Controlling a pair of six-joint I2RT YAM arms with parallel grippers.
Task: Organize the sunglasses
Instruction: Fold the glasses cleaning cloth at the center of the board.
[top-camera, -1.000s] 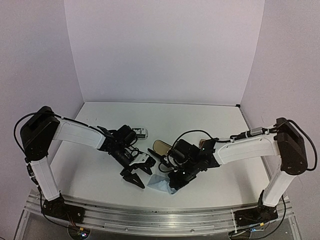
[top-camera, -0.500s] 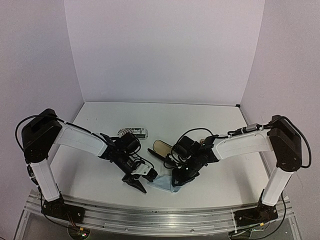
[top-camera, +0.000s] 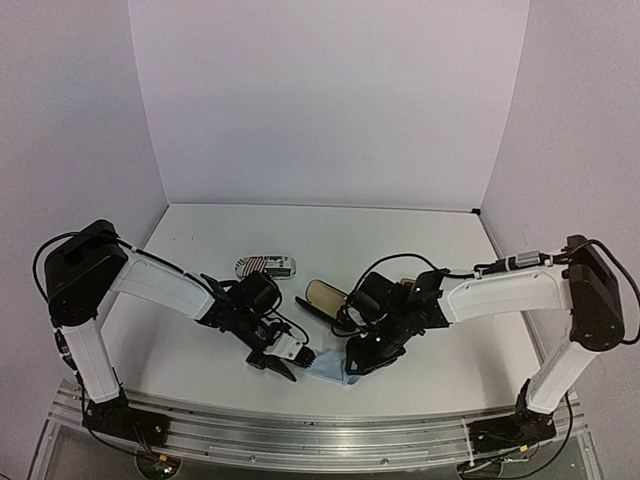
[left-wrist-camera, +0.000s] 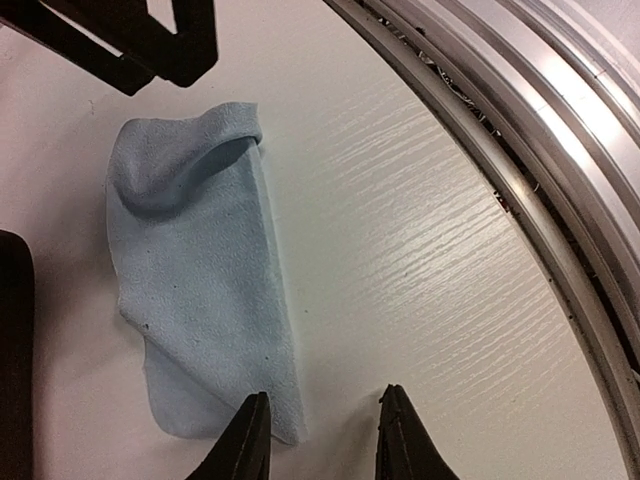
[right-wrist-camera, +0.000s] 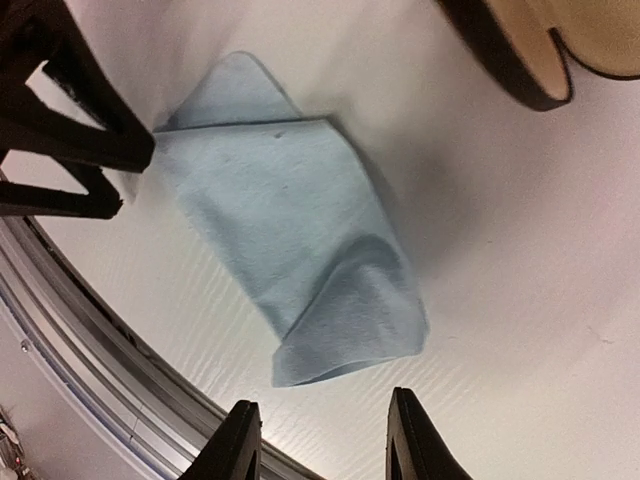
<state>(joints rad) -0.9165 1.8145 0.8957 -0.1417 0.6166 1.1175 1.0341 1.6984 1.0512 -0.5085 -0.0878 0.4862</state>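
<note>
cloth (left-wrist-camera: 200, 290) rumpled on table (top-camera: 420, 240) | striped case (top-camera: 265, 266) | open black case (top-camera: 322, 295)

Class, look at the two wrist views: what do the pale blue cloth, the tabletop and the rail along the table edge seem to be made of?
Cloth: soft matte fabric, probably microfibre; it folds limply and shows a fine nap. Tabletop: white, faintly glossy, with an embossed grain, likely laminate. Rail: silvery, grooved metal, probably aluminium.

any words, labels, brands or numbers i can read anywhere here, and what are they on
None can be read in any view.
The striped case shows only stripes and is too small to tell any lettering.
The blue cloth is plain, with no tag showing.
The black case bears no visible print.
</note>
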